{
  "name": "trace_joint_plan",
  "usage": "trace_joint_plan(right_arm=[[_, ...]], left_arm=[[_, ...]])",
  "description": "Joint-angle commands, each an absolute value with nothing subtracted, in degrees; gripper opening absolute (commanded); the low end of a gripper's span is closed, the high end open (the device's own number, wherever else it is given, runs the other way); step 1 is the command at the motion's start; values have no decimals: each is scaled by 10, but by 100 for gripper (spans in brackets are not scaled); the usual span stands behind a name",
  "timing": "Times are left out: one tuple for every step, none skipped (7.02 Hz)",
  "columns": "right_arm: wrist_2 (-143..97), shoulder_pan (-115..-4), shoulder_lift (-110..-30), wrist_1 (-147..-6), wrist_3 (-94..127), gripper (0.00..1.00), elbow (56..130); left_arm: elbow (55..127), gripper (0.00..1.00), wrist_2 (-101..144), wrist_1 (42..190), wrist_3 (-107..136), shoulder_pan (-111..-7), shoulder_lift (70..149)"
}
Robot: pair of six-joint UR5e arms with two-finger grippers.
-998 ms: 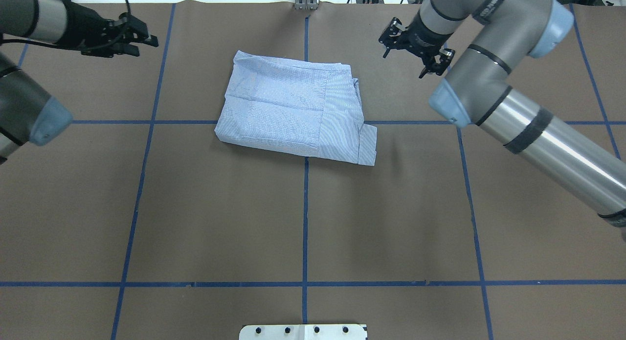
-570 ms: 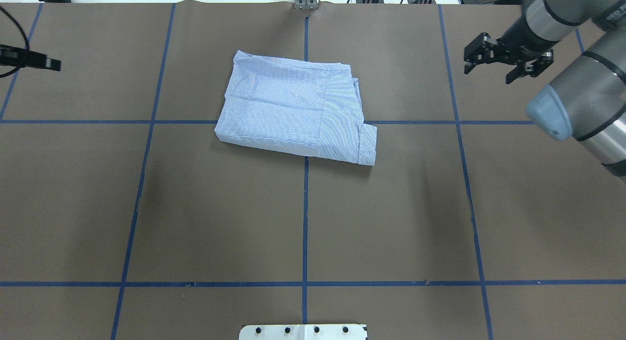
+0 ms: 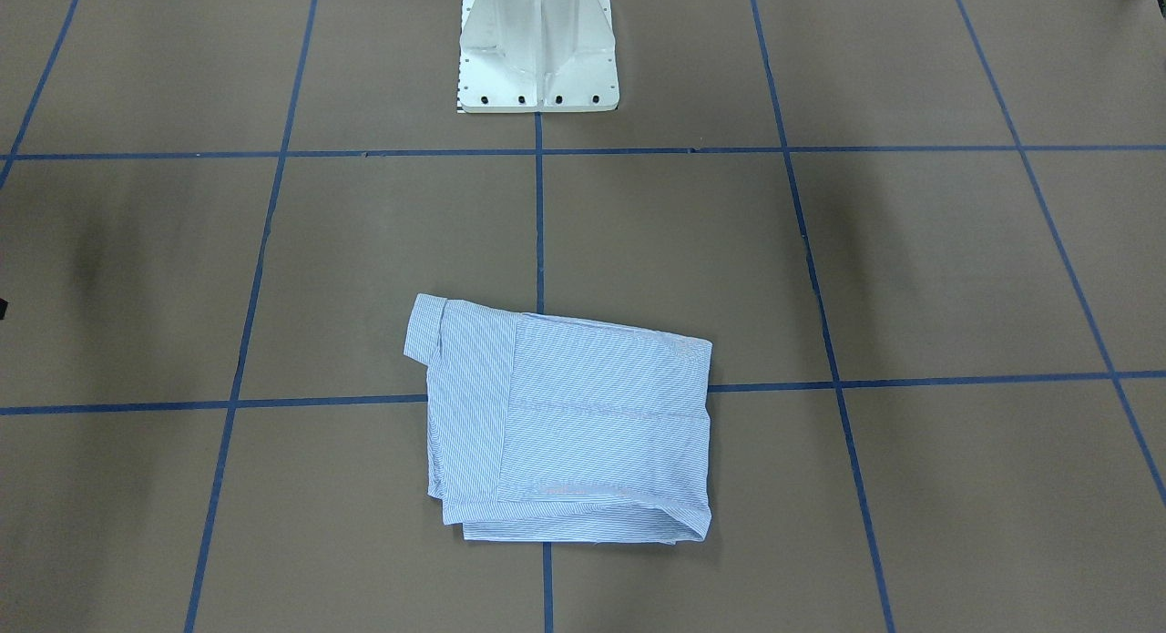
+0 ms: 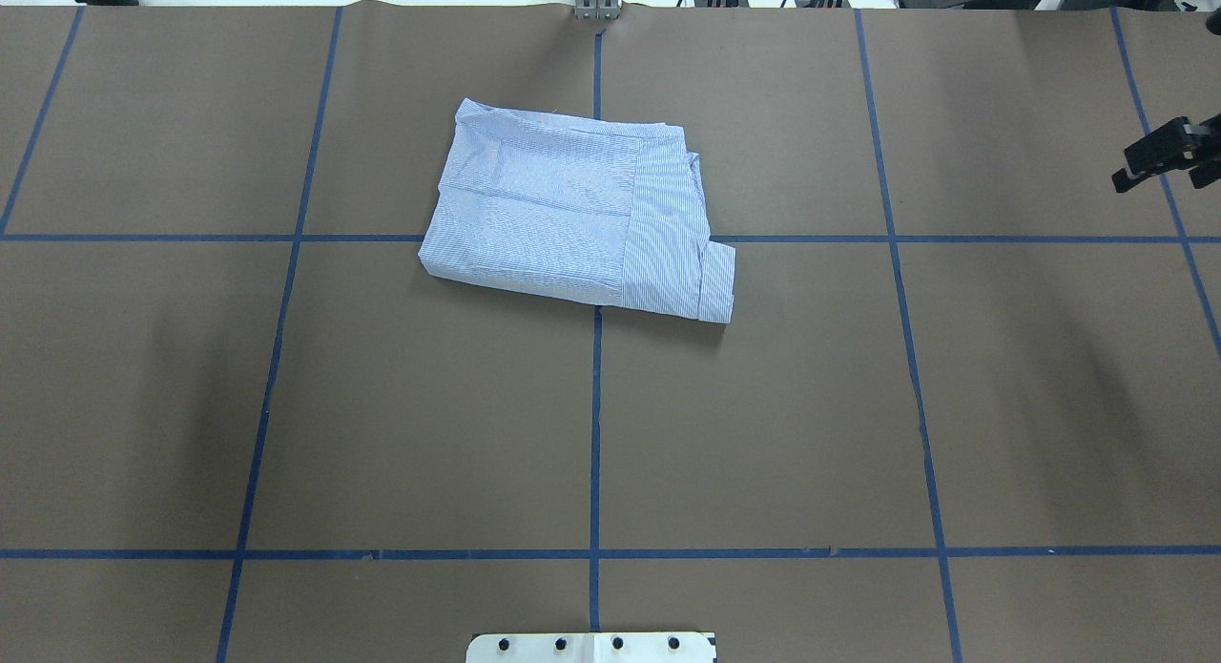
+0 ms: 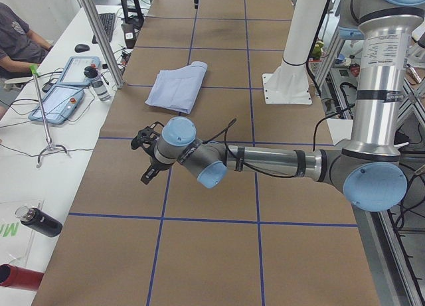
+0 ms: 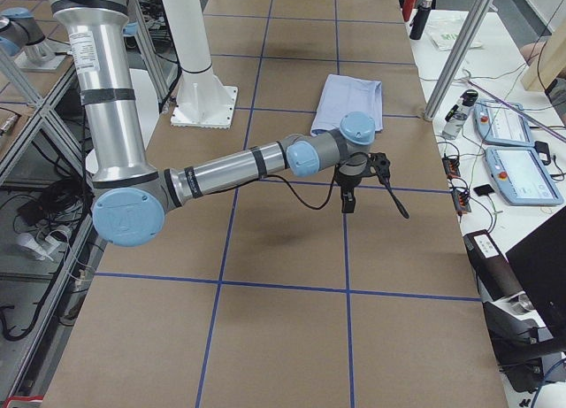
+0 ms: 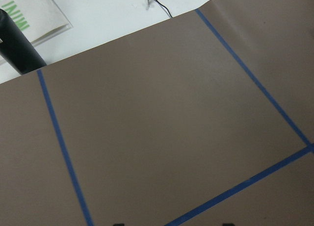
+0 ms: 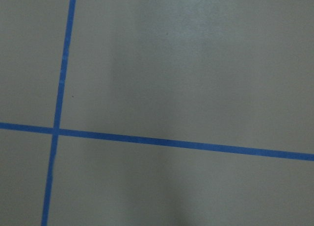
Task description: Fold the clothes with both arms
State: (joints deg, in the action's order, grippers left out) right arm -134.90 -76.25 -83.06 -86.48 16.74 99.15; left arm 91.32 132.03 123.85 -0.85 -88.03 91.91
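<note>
Lying folded into a rectangle, the light blue striped shirt (image 4: 572,219) is resting on the far middle part of the brown table (image 4: 763,434). The right gripper (image 4: 1159,172) is hovering with jaws spread at the table's right edge, and the left gripper (image 5: 149,161), jaws also spread, is hanging well apart from the shirt.

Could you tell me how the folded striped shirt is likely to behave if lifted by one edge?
The shirt is thin layered cloth, so it would probably droop and unfold rather than stay flat. The flap sticking out at one corner looks loose and may flop first. Pushed across the brown paper, it would likely bunch.
</note>
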Motion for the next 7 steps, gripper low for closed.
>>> trace_joint_plan(right_arm=[[-1354,-803,-853,-865,98,100,990],[-1351,-803,-853,-865,97,100,988],[-1351,-803,-853,-865,97,100,990],[-1351,-803,-855,-865,97,100,991],[-1347,-803,-856,-865,98,100,991],[-1346,-802,-855,-865,98,100,988],[-1349,-807,-861,-865,98,100,991]], left_arm=[[948,99,1318,1097,-83,-918,922],[950,99,1319,1074,-83,-918,922],[955,99,1319,1073,-83,-918,914],[961,99,1316,1073,-83,-920,902],[962,99,1316,1084,-88,-919,887],[961,100,1319,1082,-83,-919,888],[969,100,1322,1075,-82,-923,887]])
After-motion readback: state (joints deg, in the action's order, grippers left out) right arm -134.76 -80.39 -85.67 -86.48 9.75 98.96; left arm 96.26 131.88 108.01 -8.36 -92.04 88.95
